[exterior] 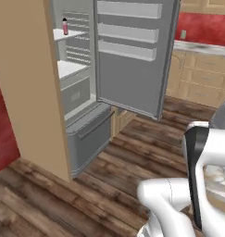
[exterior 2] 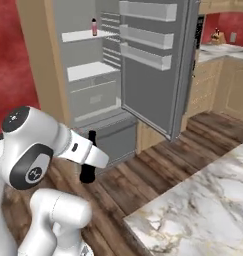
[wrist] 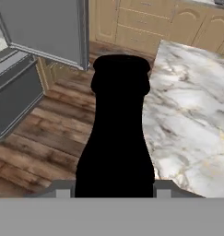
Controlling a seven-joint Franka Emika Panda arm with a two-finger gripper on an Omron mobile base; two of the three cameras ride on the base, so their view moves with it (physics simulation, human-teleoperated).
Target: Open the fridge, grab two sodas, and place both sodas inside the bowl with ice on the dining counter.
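end effector (wrist: 114, 191): clamped on one dark soda (wrist: 117, 129) | fridge (exterior: 128, 55): open, one pink soda (exterior: 65, 26) on shelf

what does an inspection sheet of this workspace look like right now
surface: marble dining counter bare where it shows; wooden floor between it and the fridge
job's things: fridge door swung wide open; pink soda upright on the top shelf; dark soda bottle held in the pincer
clutter: nothing seen
grippers: pincer shut on the dark soda bottle, above the floor near the counter's edge
cables: nothing seen
surroundings: tan cabinets, red wall
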